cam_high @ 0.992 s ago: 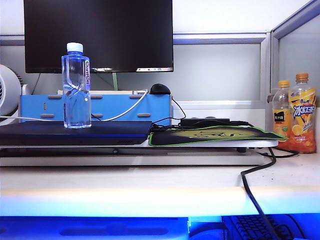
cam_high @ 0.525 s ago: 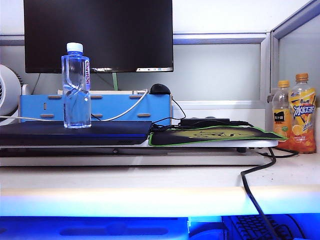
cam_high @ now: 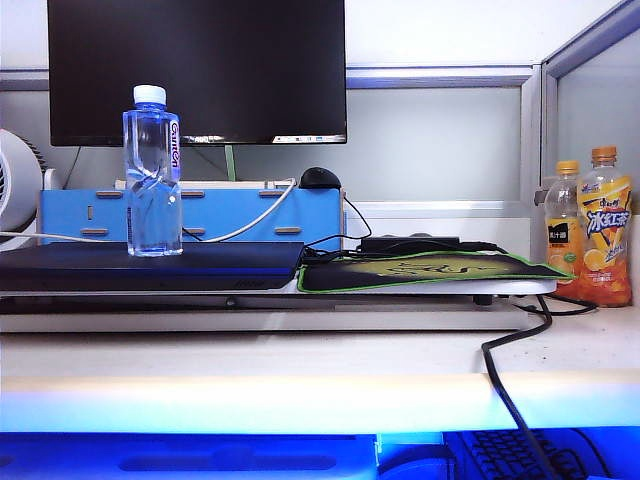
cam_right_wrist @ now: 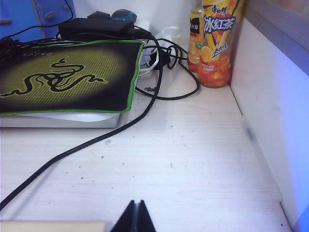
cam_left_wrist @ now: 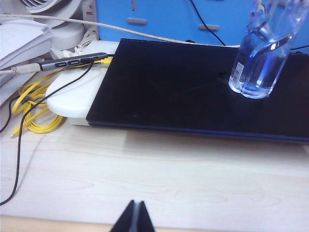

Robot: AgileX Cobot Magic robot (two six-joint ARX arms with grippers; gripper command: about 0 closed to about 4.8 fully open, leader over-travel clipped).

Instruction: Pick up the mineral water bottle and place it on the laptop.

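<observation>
Nothing in the exterior view is seen to have moved since the earlier frames: bottle, laptop and cables are found exactly where they were.

Nearest, the left gripper [cam_left_wrist: 134,216] is seen low over bare desk wood, its fingers pressed together into a single dark wedge and nothing held. The right gripper [cam_right_wrist: 134,216] is likewise drawn fully shut and empty, parked over the pale desk in front of the green-edged mouse pad [cam_right_wrist: 63,77], with a black cable [cam_right_wrist: 87,142] trailing past it.

Further back, the laptop [cam_left_wrist: 193,92] is laid flat on its white stand, and the mineral water bottle [cam_left_wrist: 260,53] is stood upright on the lid, near the middle of the slab in the exterior view [cam_high: 152,170]. Neither gripper is touching it; both are well apart from it.

Behind, the blue organiser [cam_high: 200,212] and the black monitor [cam_high: 196,70] are seen, and two orange juice bottles [cam_high: 592,225] are stood at the far right.

With the bottle set on the laptop and both pincers withdrawn and closed, the task is judged complete.
</observation>
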